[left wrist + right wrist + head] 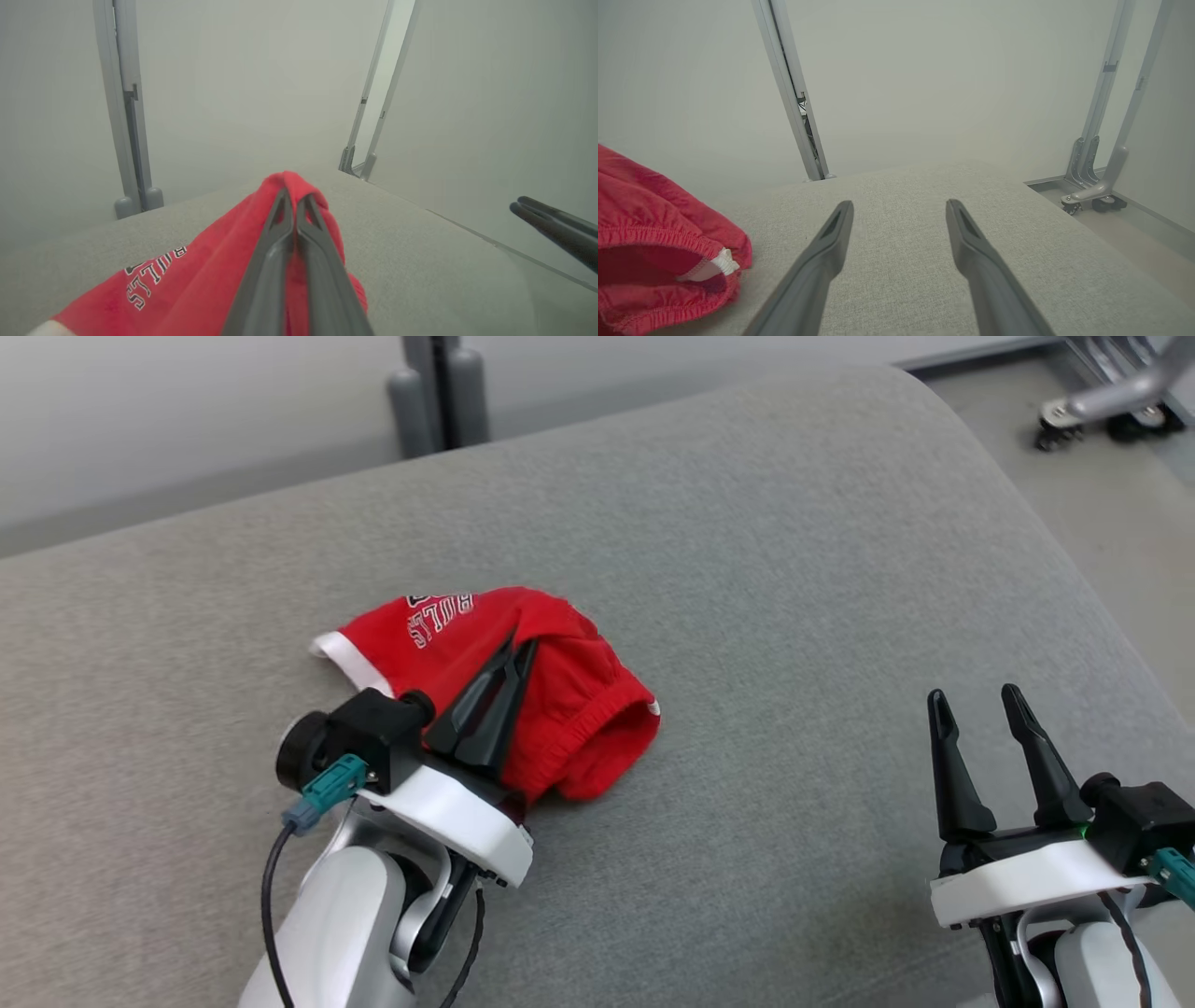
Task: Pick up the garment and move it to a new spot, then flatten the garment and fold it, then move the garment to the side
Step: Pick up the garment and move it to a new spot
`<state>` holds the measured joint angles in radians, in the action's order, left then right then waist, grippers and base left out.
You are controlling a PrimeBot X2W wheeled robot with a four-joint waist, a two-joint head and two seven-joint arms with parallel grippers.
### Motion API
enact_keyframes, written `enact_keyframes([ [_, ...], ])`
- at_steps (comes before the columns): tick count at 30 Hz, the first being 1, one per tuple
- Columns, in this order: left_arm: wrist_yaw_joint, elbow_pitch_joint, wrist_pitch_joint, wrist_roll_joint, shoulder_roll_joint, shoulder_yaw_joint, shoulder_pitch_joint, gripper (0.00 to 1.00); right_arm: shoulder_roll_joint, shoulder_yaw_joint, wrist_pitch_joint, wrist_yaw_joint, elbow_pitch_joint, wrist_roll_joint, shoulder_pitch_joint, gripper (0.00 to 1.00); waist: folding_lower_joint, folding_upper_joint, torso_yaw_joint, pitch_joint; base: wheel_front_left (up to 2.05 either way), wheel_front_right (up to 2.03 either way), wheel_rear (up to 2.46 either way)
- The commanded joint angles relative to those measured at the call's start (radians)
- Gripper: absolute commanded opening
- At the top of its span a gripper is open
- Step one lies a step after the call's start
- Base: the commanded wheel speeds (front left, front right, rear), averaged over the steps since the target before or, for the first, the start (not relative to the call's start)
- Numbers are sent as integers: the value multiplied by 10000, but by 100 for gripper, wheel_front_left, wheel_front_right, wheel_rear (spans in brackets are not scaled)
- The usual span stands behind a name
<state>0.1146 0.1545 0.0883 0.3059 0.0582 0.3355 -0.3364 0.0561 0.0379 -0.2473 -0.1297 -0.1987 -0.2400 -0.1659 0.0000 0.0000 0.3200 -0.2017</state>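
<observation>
Layout: garment [583, 705] on cushion [794, 551].
Across the garment's near side lies the left gripper [524, 644] (fingers [485, 702] among its folds); right gripper [975, 694] well to its right, apart; post [444, 392] behind it.

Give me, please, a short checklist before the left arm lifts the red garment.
1. The left gripper is shut on the garment: ok.
2. The right gripper is open and apart from the garment: ok.
3. The cushion has bare room on the robot's right for a new spot: ok.
4. The garment lies flat: not ok, it is bunched.
5. The grip takes one layer only: cannot tell.
</observation>
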Motion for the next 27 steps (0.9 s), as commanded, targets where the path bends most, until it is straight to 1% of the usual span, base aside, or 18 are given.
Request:
enact_keyframes([
  [1, 39, 221, 4, 102, 81, 0, -185, 0, -20, -22, -98, -19, 9, -68, -134, 100, 0, 0, 363, -374, 0, 0, 0],
  [2, 46, 415, -27, 178, 76, 31, -204, 0, -28, -23, -110, -19, -11, -87, -144, 100, 0, 0, 388, -419, 0, 0, 0],
  [3, 58, 567, -23, 226, 71, 81, -233, 11, -28, -42, -124, -19, -27, -96, -132, 100, 0, 0, 386, -455, 0, 0, 0],
  [4, 55, 689, 35, 260, 59, 104, -277, 45, -29, -63, -125, -19, -52, -93, -124, 100, 0, 0, 371, -492, 0, 0, 0],
  [5, 55, 816, 49, 251, 62, 135, -292, 100, -31, -93, -133, -19, -74, -90, -124, 100, 0, 0, 342, -519, 0, 0, 0],
  [10, -56, 1256, 393, 187, 181, 76, -159, 100, -31, -142, -180, -19, -194, -37, -229, 100, 0, 0, -52, -416, 0, 0, 0],
  [11, -147, 1374, 620, 239, 208, -63, -40, 100, -26, -137, -188, -19, -230, -5, -220, 100, 0, 0, -304, -304, 0, 0, 0],
  [14, -343, 1515, 944, 323, 300, -320, 62, 100, -26, -135, -195, -19, -248, 72, -213, 100, 0, 0, -746, -124, 0, 0, 0],
  [16, -485, 1598, 1093, 407, 435, -568, 184, 100, -21, -136, -197, -19, -252, 124, -217, 100, 0, 0, -1047, -7, 0, 0, 0],
  [17, -485, 1598, 1093, 407, 435, -568, 184, 100, -21, -136, -197, -19, -252, 124, -217, 100, 0, 0, -1047, -7, 0, 0, 0],
  [22, -749, 1638, 1312, 564, 712, -1053, 466, 100, -19, -197, -188, -19, -272, 236, -123, 100, 0, 0, -1756, 318, 0, 0, 0],
  [27, -752, 1608, 1331, 675, 952, -1154, 787, 100, 16, -224, -152, -19, -266, 320, -27, 100, 0, 0, -2292, 526, 0, 0, 0],
])
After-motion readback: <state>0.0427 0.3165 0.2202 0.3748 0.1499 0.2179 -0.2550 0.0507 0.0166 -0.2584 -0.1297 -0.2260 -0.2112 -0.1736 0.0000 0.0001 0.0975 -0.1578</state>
